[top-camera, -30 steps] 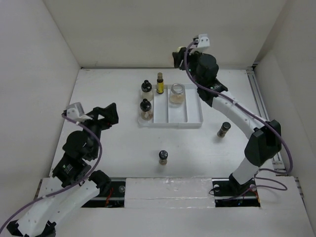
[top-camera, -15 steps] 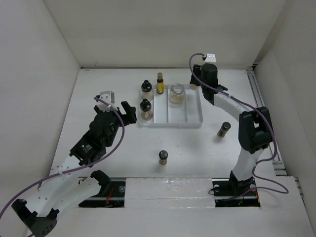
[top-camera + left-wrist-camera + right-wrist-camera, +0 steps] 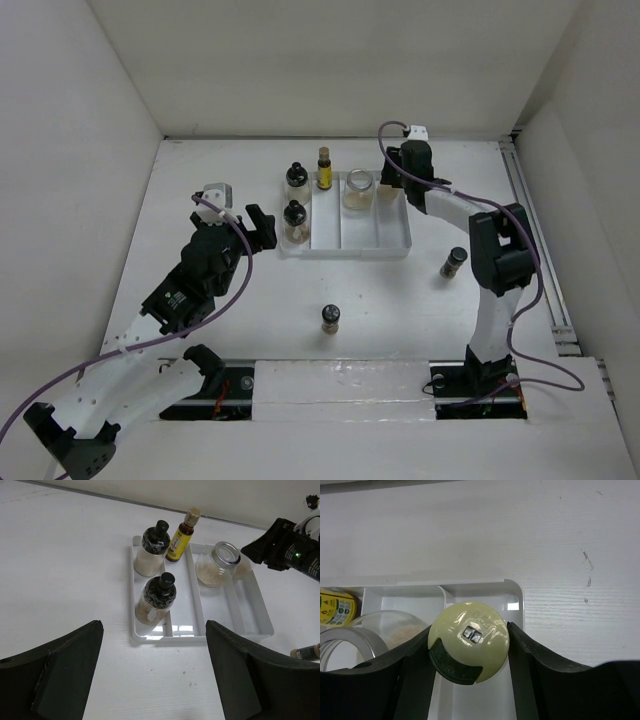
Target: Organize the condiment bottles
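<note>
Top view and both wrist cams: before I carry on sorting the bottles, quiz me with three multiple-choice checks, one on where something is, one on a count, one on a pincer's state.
1. Where is the cream-capped bottle?
A. At the far right corner of the white tray
B. Beside the left arm's base
C. Lying on its side at the tray's front edge

2. How many bottles stand on the table outside the tray?
A. None
B. Two
C. Four

3. What state is the left pincer in?
A. Open, holding nothing
B. Shut on nothing
C. Shut on a bottle

Answers:
1 A: the right wrist view shows it clamped in the right pincer at that tray corner.
2 B: only the front bottle and the right-hand bottle stand outside the tray.
3 A: its fingers stand wide apart with nothing between them.
</note>
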### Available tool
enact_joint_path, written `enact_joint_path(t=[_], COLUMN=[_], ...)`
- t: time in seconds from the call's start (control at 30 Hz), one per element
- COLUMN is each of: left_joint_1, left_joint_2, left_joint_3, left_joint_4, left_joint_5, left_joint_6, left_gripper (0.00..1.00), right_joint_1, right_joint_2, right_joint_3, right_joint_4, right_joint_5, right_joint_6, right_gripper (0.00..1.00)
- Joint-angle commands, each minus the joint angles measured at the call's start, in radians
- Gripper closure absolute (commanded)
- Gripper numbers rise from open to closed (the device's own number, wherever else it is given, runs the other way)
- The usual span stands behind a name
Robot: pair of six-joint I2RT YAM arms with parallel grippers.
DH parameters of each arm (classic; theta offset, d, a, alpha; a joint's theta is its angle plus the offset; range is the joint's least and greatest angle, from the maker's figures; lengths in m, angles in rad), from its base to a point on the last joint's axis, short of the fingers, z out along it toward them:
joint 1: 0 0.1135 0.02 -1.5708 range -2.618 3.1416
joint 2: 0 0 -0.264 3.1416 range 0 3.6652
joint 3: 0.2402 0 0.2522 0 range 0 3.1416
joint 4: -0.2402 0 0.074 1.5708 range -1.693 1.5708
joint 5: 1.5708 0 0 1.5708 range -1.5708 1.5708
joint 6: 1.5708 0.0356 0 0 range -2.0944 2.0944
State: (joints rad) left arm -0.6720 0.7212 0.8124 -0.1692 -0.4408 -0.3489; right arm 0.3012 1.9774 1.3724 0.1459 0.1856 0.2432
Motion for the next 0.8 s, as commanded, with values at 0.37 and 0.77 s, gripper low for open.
enact_joint_path(t=[0.37,0.77], left_joint_1=[0.002,0.002], left_joint_2=[-0.002,-0.011], left_joint_3=[0.041,0.041], left_joint_4=[0.023,0.023], left_joint_5=[-0.003,-0.003], left_joint_6=[0.011,0.011], left_gripper=[0.21,0.21], right_joint_1=[-0.005,0.125], right_joint_2=[-0.032,-0.593], right_joint_3=[0.059,-0.307], right_joint_4=[0.047,0.038], right_joint_5=[0.008,-0.086], right_joint_6=[0.015,0.044], right_gripper=[0.26,0.53])
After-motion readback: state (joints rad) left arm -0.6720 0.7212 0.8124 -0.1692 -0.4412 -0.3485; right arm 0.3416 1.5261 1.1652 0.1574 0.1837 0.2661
